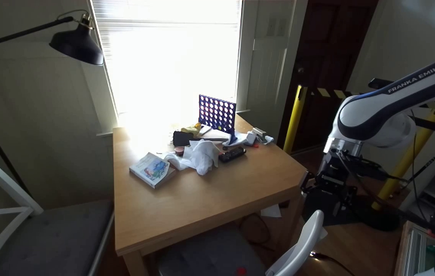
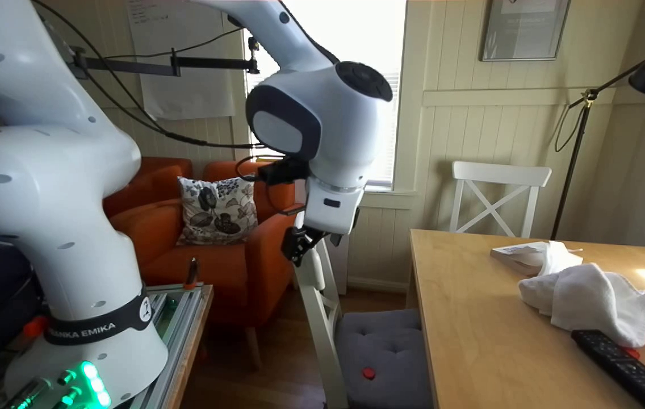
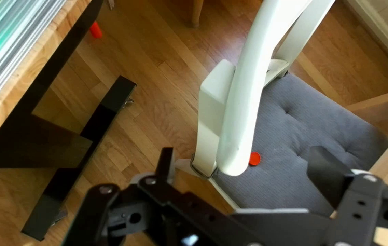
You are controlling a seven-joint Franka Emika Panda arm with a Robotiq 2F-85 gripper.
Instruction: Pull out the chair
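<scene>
The chair with the smooth white curved backrest [image 1: 303,243] stands at the table, and its grey padded seat [image 2: 385,346] reaches partly under the tabletop. In the wrist view the near end of the backrest [image 3: 245,112] points down between my fingers, with the grey seat [image 3: 303,136] beyond it. My gripper [image 3: 245,167] is open, its two black fingers wide apart and neither visibly touching the backrest. In both exterior views my gripper [image 1: 325,195] [image 2: 315,245] is close to the top of the backrest. The exact height between them is hard to tell.
A wooden table [image 1: 202,207] bears a book, white cloths, a remote and a blue game grid. A red disc [image 3: 254,158] lies on the seat. An X-backed white chair [image 2: 498,176], an orange armchair [image 2: 214,272] and yellow posts [image 1: 294,119] stand around. The robot's bench [image 3: 54,44] is beside the chair.
</scene>
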